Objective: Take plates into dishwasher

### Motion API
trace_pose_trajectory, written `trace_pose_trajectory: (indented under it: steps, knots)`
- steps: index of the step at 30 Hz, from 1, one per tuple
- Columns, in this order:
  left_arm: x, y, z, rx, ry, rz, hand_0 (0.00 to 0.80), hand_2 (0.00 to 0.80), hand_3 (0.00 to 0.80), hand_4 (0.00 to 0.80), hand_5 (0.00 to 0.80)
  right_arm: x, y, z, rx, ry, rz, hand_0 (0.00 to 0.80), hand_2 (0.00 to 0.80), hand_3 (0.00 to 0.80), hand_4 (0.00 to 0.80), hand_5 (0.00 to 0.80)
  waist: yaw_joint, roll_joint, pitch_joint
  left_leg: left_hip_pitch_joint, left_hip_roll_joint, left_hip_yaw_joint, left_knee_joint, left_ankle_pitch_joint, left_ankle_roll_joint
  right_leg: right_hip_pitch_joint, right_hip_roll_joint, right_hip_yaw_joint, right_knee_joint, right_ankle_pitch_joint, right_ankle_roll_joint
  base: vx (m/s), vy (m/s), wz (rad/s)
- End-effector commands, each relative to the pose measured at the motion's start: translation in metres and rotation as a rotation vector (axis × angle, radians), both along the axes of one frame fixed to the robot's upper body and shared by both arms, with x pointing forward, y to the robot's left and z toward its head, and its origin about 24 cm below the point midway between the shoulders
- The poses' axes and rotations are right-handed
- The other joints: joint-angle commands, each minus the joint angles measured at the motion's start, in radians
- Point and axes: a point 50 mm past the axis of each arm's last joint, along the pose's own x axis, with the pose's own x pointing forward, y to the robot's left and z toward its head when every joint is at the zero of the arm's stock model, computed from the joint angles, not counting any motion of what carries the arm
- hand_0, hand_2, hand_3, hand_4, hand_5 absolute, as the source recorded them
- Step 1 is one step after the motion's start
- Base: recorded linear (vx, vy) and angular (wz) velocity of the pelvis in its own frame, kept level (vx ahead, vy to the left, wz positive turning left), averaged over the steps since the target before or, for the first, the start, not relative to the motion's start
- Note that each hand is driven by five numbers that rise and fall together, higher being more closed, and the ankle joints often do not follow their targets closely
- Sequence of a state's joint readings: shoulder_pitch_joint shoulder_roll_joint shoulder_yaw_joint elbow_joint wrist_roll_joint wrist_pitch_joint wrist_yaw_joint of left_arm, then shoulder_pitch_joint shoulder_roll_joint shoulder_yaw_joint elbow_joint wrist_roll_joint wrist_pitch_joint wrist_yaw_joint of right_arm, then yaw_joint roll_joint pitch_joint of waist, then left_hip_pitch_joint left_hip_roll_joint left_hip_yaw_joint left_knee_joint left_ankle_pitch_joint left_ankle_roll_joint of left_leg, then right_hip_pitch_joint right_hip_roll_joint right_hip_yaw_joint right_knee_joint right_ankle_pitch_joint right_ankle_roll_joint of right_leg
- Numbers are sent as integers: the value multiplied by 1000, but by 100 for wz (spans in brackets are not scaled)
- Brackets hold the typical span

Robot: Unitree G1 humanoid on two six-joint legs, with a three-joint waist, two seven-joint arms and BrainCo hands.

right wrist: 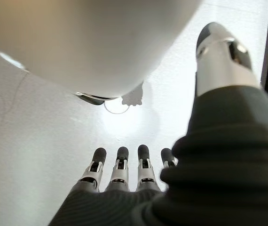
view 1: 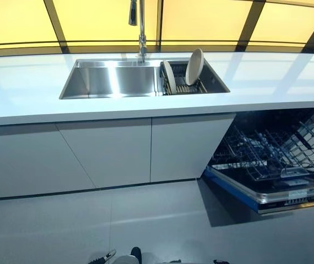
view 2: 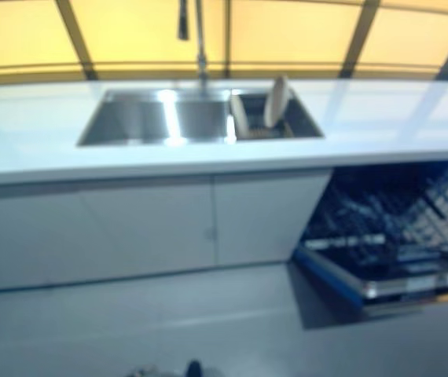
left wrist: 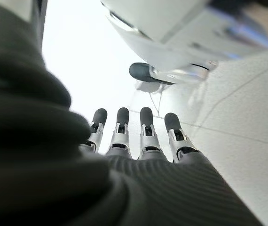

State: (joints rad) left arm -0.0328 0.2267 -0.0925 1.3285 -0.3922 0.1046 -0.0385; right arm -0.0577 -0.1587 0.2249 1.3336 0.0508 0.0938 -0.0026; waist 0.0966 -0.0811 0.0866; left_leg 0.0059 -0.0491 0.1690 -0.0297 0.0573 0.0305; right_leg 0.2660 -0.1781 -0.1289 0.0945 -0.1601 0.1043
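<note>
Head views: upper centre, two plates (view 1: 194, 66) stand on edge in the drying rack (view 1: 185, 88) in the sink (view 1: 113, 80), leaning right, faces turned left. The dishwasher rack (view 1: 272, 154) sits pulled out at lower right.

Left wrist view: left hand (left wrist: 138, 141), fingers straight, empty.

Right wrist view: right hand (right wrist: 124, 172), fingers straight, empty.

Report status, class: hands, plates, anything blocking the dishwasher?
Left hand and right hand open, empty. Two plates upright in sink rack. Dishwasher open, path clear.

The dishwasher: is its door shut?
No, the dishwasher stands open right of the sink, its door folded down and its wire rack pulled out.
</note>
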Motion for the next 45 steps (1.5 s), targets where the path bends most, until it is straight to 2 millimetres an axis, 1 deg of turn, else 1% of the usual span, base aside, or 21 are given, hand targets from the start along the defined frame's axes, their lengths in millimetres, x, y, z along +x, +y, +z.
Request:
trace_pose_trajectory:
  steps: [1, 2, 6, 7, 9, 11, 13, 16, 18, 22, 24, 25, 26, 29, 30, 32, 33, 34, 37, 41, 45]
  knots:
    - [-11, -7, -3, 3, 79, -120, 0, 0, 0, 0, 0, 19, -11, 6, -43, -71, -8, 0, 0, 0, 0, 0, -1, 41, -31, -117, -11, -90, 47, 27, 29, -9, 35, 75, 202, 208, 21, 361, 123, 25]
    - [-9, -3, -2, 17, 87, -169, 0, 0, 0, 0, 0, 19, -12, 6, -47, -81, -36, 0, 0, 0, 0, 0, -19, 42, -30, -95, -19, -108, 48, 14, 33, -84, 55, 90, 241, 236, 14, 383, 78, 34]
    - [-3, 1, -1, 35, 78, -194, 0, 0, 0, 0, 0, 25, -17, 9, -42, -103, -59, 0, 0, 0, 0, 0, -66, 62, -12, -6, 11, -110, 28, -2, 5, -222, 45, 49, 141, 224, -3, 332, -103, 46]
    - [3, 4, 1, 41, 37, -214, 0, 0, 0, 0, 0, 27, -21, 10, -50, -118, -78, 0, 0, 0, 0, 0, -91, 60, 5, 43, 14, -126, 8, -31, -8, -334, 19, 47, -2, 302, 13, 321, -265, 18]
    - [-2, 15, 3, 40, 3, -249, 0, 0, 0, 0, 0, 33, -27, 13, -58, -149, -99, 0, 0, 0, 0, 0, -107, 66, 33, 77, 11, -166, 1, -70, -18, -438, -19, 38, -124, 423, 47, 293, -264, 29]
    - [-11, 22, 5, 38, -22, -284, 0, 0, 0, 0, 0, 43, -34, 17, -77, -181, -121, 0, 0, 0, 0, 0, -107, 87, 57, 94, 26, -201, 12, -95, -18, -481, -9, 52, -154, 431, 45, 221, -235, 45]
    - [-23, 25, 6, 32, -36, -340, 0, 0, 0, 0, 0, 50, -37, 20, -87, -201, -159, 0, 0, 0, 0, 0, -88, 82, 69, 83, 20, -246, 59, -127, -8, -450, -1, 57, -104, 396, 39, 250, -322, 55]
    - [-41, 25, 5, 10, -45, -335, 0, 0, 0, 0, 0, 54, -42, 23, -113, -199, -122, 0, 0, 0, 0, 0, -82, 82, 54, 129, 67, -257, 93, -158, -45, -404, 19, 28, -57, 333, 17, 207, -222, 96]
    - [-45, 24, 6, -23, -64, -358, 0, 0, 0, 0, 0, 54, -50, 25, -123, -198, -105, 0, 0, 0, 0, 0, -81, 83, 48, 141, 100, -236, 137, -123, -72, -379, 23, -10, -55, 310, -8, 186, -162, 68]
    - [-55, 22, 7, -59, -105, -326, 0, 0, 0, 0, 0, 62, -62, 32, -120, -213, -93, 0, 0, 0, 0, 0, -58, 76, 53, 65, 148, -204, 347, 38, -104, -327, 32, -66, -60, 268, -55, 116, -151, 41]
    - [-62, 24, 8, -81, -113, -299, 0, 0, 0, 0, 0, 66, -64, 34, -122, -224, -85, 0, 0, 0, 0, 0, -41, 70, 70, -19, 146, -207, 457, 88, -104, -291, 32, -65, -59, 245, -78, 152, -94, 3]
    - [-65, 24, 9, -91, -107, -302, 0, 0, 0, 0, 0, 68, -66, 35, -129, -226, -89, 0, 0, 0, 0, 0, -24, 68, 85, -72, 117, -216, 493, 73, -93, -261, 32, -60, -65, 232, -80, 239, -7, 4]
    - [-69, 24, 9, -94, -103, -306, 0, 0, 0, 0, 0, 71, -68, 37, -136, -229, -94, 0, 0, 0, 0, 0, -8, 85, 95, -87, 88, -198, 390, 53, -88, -240, 46, -53, -68, 217, -69, 259, 90, 0]
    - [-75, 25, 10, -95, -103, -304, 0, 0, 0, 0, 0, 72, -71, 38, -142, -236, -95, 0, 0, 0, 0, 0, 14, 119, 110, -109, 83, -174, 230, 103, -105, -209, 69, -46, -71, 200, -55, 230, 128, -2]
    - [-80, 26, 10, -94, -94, -300, 0, 0, 0, 0, 0, 72, -71, 38, -126, -250, -105, 0, 0, 0, 0, 0, 48, 142, 121, -165, 80, -191, 99, 177, -130, -165, 87, -37, -81, 182, -47, 339, 99, -5]
    - [-86, 27, 11, -82, -85, -303, 0, 0, 0, 0, 0, 74, -69, 38, -100, -265, -114, 0, 0, 0, 0, 0, 83, 144, 130, -224, 57, -236, 61, 213, -138, -114, 91, -11, -85, 154, -45, 331, 104, -9]
    - [-93, 29, 12, -59, -73, -310, 0, 0, 0, 0, 0, 80, -66, 40, -75, -283, -79, 0, 0, 0, 0, 0, 100, 136, 126, -208, 42, -287, 54, 149, -119, -109, 88, 7, -73, 126, -48, 230, 106, -29]
    - [-95, 32, 13, -45, -69, -323, 0, 0, 0, 0, 0, 82, -62, 40, -62, -293, -50, 0, 0, 0, 0, 0, 94, 134, 117, -190, 51, -236, 38, 131, -116, -101, 78, -3, -64, 124, -35, 222, 111, -50]
    - [-93, 43, 18, -3, -91, -367, 0, 0, 0, 0, 0, 92, -45, 42, 39, -375, 28, 0, 0, 0, 0, 0, 92, 121, 102, -134, 46, -260, 34, 74, -86, -123, 31, -42, -58, 140, -10, 122, 46, -41]
    - [-96, 57, 26, 56, -115, -403, 0, 0, 0, 0, 0, 120, -31, 60, 180, -524, 126, 0, 0, 0, 0, 0, 95, 105, 86, -121, 58, -240, 15, 67, -72, -139, 23, -70, -76, 147, -10, 20, -53, -30]
    - [-114, 70, 37, 98, -128, -406, 0, 0, 0, 0, 0, 151, -32, 118, 354, -761, 277, 0, 0, 0, 0, 0, 63, 68, 82, -144, 81, -198, 16, 58, -66, -179, 24, -47, -87, 164, 1, -44, -94, -20]
